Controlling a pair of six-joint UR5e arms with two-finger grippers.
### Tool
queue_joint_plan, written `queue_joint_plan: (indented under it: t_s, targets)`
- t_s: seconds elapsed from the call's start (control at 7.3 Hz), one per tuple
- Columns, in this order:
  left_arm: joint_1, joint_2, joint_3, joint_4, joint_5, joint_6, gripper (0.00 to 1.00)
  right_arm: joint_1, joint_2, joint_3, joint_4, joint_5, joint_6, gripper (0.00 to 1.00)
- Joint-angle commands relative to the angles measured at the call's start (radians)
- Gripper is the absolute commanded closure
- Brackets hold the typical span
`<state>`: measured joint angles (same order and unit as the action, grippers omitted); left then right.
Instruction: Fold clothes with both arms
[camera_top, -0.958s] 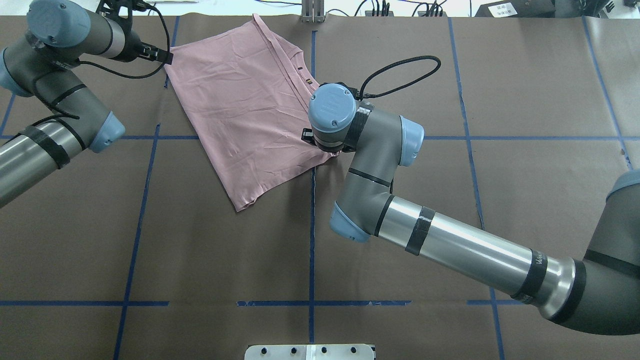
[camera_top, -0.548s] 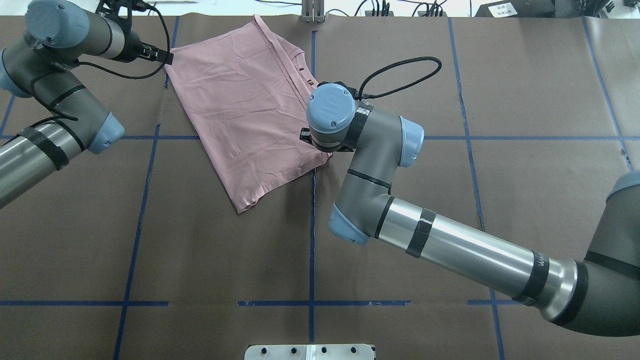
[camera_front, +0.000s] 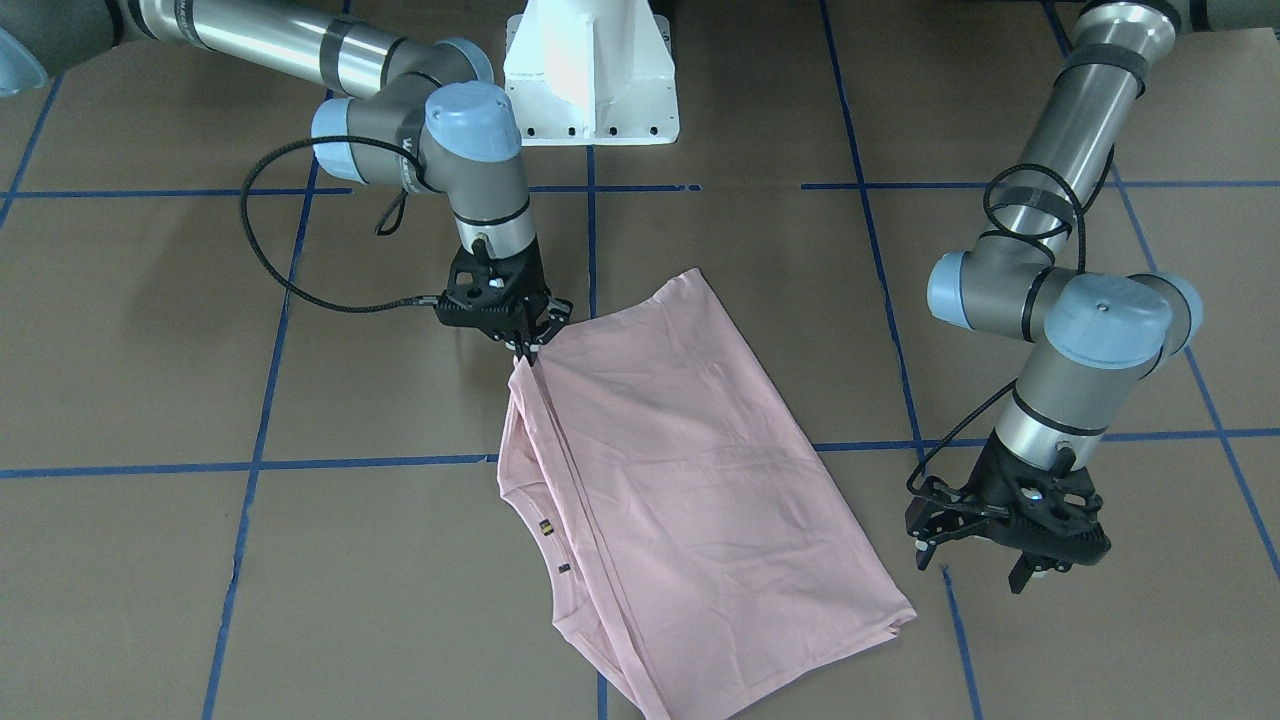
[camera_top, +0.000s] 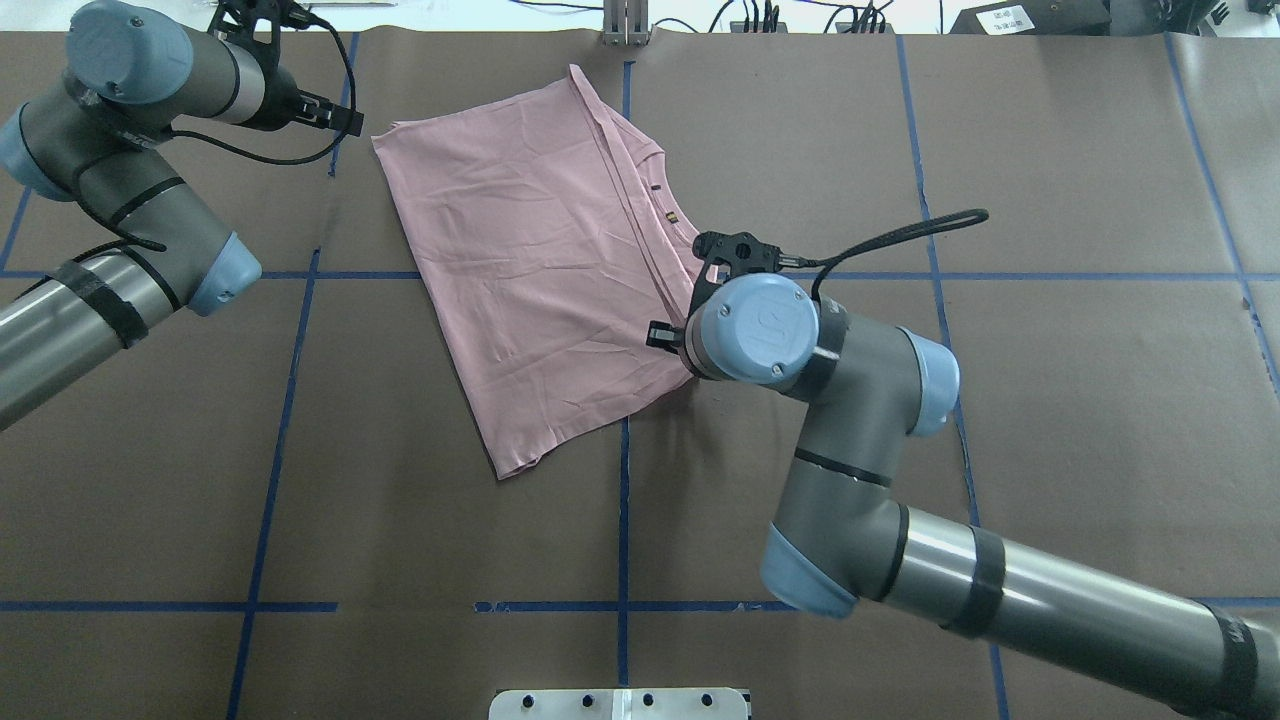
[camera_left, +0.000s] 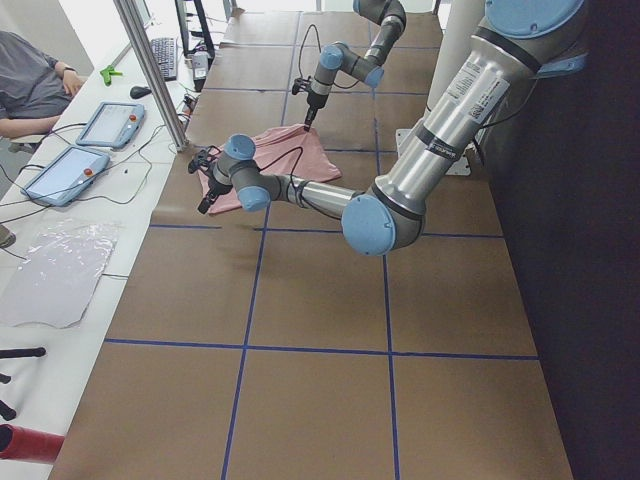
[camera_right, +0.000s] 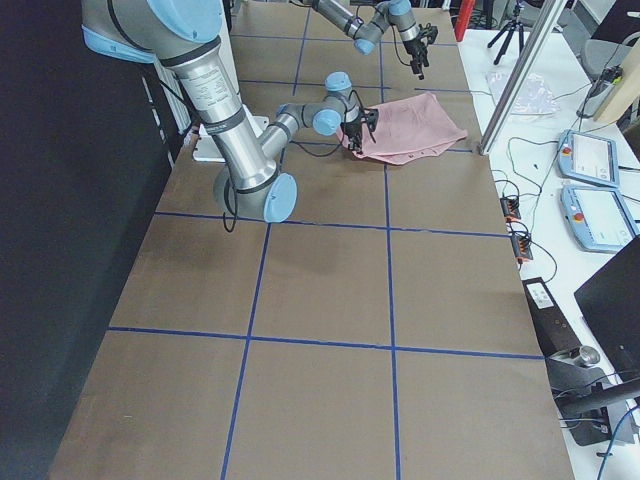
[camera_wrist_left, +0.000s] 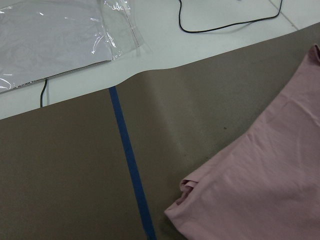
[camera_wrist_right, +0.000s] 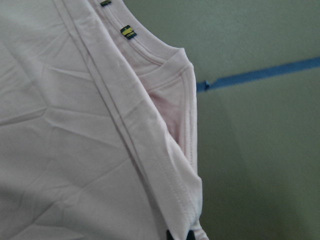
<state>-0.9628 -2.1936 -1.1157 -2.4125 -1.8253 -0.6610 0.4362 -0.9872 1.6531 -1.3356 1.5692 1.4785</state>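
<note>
Between the fingertips of the right gripper (camera_front: 527, 345) a corner of the pale pink T-shirt (camera_front: 690, 480) is pinched, the jaws closed tight on the hem. From that grip the garment is spread flat over the brown table (camera_front: 300, 560), reaching away toward the left gripper (camera_front: 972, 565). That one hangs just beside the far corner, apart from the cloth, its fingers spread wide with nothing held.

The step in hand is judged to be the dragging of the shirt over the table by the right gripper. The second grasp would be done well if the left gripper were lowered squarely over the corner nearest it and every layer taken before closing. Meanwhile the pinched corner is being pulled, so that the cloth is dragged along. Both corners should then be raised evenly and carried across together.
</note>
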Motion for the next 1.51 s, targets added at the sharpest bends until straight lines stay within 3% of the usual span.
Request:
queue_joint_plan:
  t_s: [0.0, 0.14, 0.27, 0.41, 0.82, 1.1, 1.23, 1.37]
  targets:
    - [0.047, 0.000, -0.051, 0.013, 0.000, -0.087, 0.00, -0.141, -0.128, 0.230, -0.086, -0.131, 0.084, 1.00]
    - [0.073, 0.000, -0.080, 0.015, 0.000, -0.126, 0.00, -0.213, -0.166, 0.325, -0.159, -0.187, 0.150, 1.00]
    - [0.093, 0.000, -0.111, 0.016, -0.002, -0.200, 0.00, -0.278, -0.185, 0.345, -0.171, -0.265, 0.205, 1.00]
    - [0.128, 0.024, -0.156, 0.016, -0.005, -0.307, 0.00, -0.295, -0.189, 0.346, -0.171, -0.284, 0.222, 1.00]
    - [0.324, 0.307, -0.582, 0.032, -0.005, -0.607, 0.00, -0.304, -0.191, 0.344, -0.171, -0.287, 0.290, 1.00]
    - [0.547, 0.449, -0.842, 0.135, 0.148, -0.827, 0.00, -0.304, -0.188, 0.344, -0.171, -0.287, 0.290, 1.00]
    - [0.649, 0.449, -0.884, 0.203, 0.243, -0.964, 0.05, -0.304, -0.186, 0.344, -0.171, -0.287, 0.290, 1.00]
    - [0.732, 0.430, -0.891, 0.299, 0.320, -1.082, 0.25, -0.304, -0.185, 0.344, -0.171, -0.290, 0.290, 1.00]
